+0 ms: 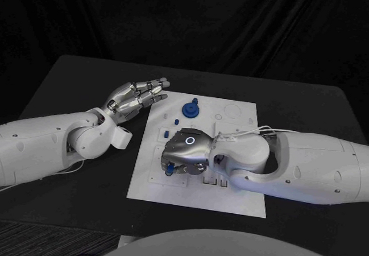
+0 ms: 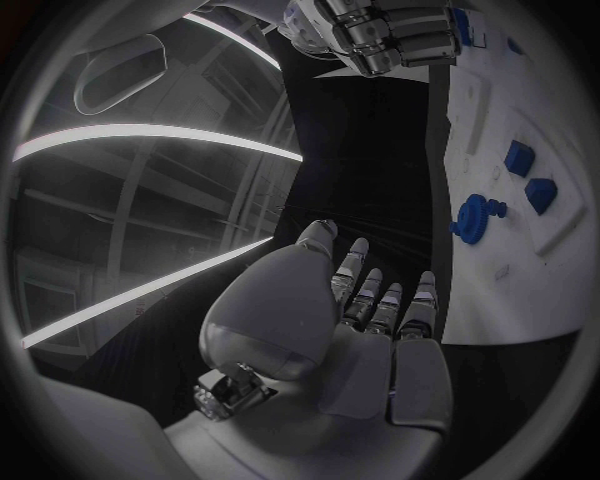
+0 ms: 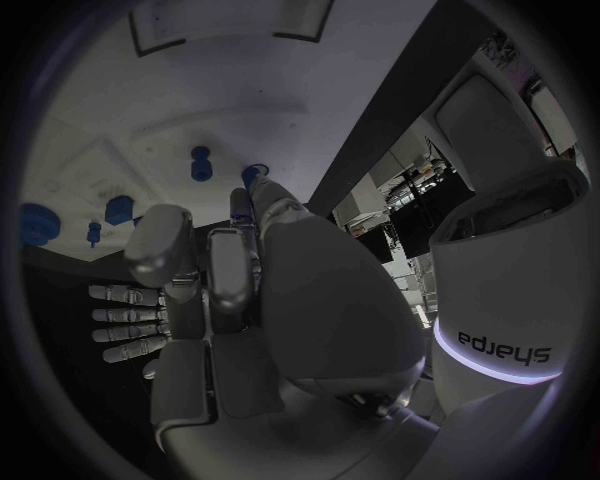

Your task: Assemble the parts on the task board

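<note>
Meanwhile, left hand [image 1: 135, 98] empty, fingers spread beside task board [image 1: 231, 192], right hand [image 1: 186, 155] pinching a blue part [image 1: 171, 169]

Right hand [image 1: 186, 153] covers mid task board [image 1: 231, 192] & part of a small blue piece [image 1: 171, 168]; grip on it can't be told; board markings too small to read

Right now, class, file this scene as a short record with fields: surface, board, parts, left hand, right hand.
surface: black table
board: white task board, mid-table
parts: round blue part on the board's far half; small blue part at the right hand's fingers
left hand: fingers apart, holding nothing, beside the board's far-left corner
right hand: over the board; grip cannot be told
</note>
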